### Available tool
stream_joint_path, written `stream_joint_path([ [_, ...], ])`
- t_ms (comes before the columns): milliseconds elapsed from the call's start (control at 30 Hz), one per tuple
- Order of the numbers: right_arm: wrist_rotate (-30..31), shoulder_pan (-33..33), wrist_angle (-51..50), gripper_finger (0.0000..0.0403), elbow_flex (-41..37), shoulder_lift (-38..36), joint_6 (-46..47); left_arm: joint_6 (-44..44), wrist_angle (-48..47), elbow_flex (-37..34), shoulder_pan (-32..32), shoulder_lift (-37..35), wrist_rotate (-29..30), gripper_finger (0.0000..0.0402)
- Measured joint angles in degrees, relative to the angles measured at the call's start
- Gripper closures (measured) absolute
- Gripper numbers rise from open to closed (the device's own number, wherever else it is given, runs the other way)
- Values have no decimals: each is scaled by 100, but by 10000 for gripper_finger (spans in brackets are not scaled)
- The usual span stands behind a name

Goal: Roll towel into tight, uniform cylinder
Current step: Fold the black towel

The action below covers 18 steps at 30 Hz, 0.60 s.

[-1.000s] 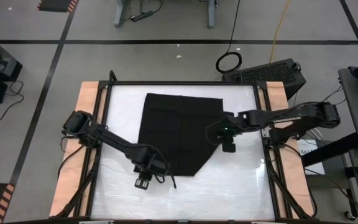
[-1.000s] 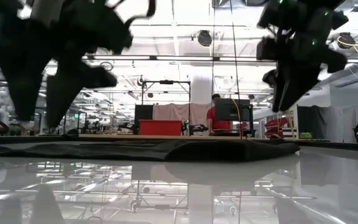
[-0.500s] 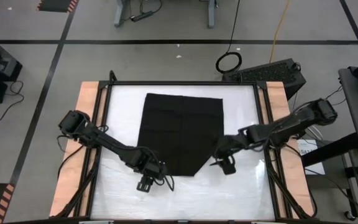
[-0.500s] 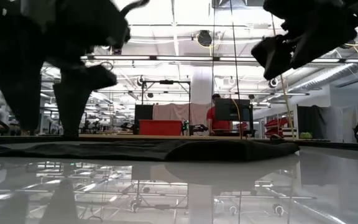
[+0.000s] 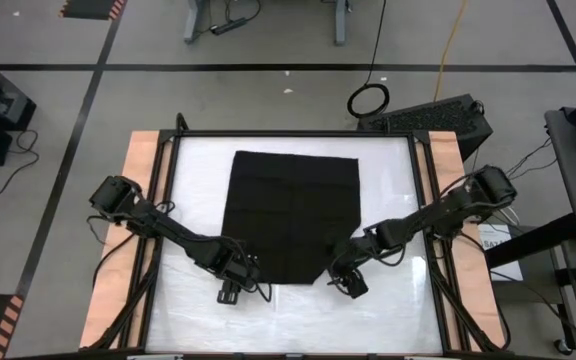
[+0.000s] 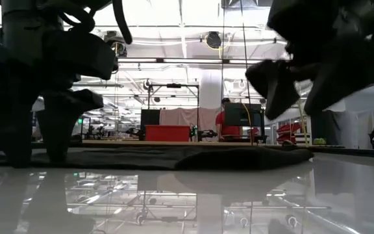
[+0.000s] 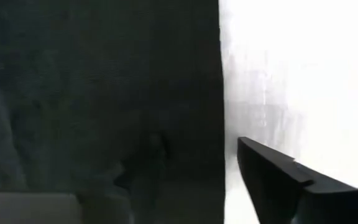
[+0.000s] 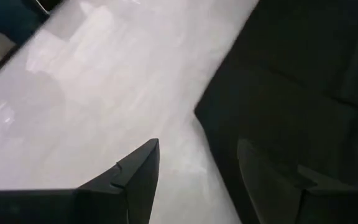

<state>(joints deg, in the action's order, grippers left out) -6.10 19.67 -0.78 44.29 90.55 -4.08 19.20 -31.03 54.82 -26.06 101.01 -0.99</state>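
The towel lay flat and spread on the white table, toward the far half, its near right corner cut away on a slant so the near edge ran short. Nothing had been rolled yet, by the look of it.

Both arms were down at that near edge. The left end effector sat at the towel's near left corner, over the cloth's edge; its wrist view showed one dark finger over bare table right next to the towel's straight side edge, the other only dimly in view over the dark cloth, so I could not tell how wide it stood. The right end effector hung at the slanted corner, fingers spread wide, one finger over table and the other over cloth, straddling the edge.

That placement made sense: a roll wants to start from the near hem, with a grip at each end so the first turn comes up even. The slanted corner looked like the risk, likely to make the cylinder lopsided.
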Motion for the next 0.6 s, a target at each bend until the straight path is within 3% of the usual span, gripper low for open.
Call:
stream_joint_path([
  [233, 496, -63, -41, 222, 0, 700, -124, -4, 123, -58, -7, 11, -29, 302],
  [333, 509, -84, -10, 274, 7, 810, 26, -3, 124, -60, 0, 17, -77, 342],
  [467, 523, -84, -18, 379, 7, 754, 174, 2, 49, -16, -25, -20, -129, 391],
  [600, 694, -105, -134, 396, -4, 389, 373, -1, -65, 25, -37, -236, 8, 395],
])
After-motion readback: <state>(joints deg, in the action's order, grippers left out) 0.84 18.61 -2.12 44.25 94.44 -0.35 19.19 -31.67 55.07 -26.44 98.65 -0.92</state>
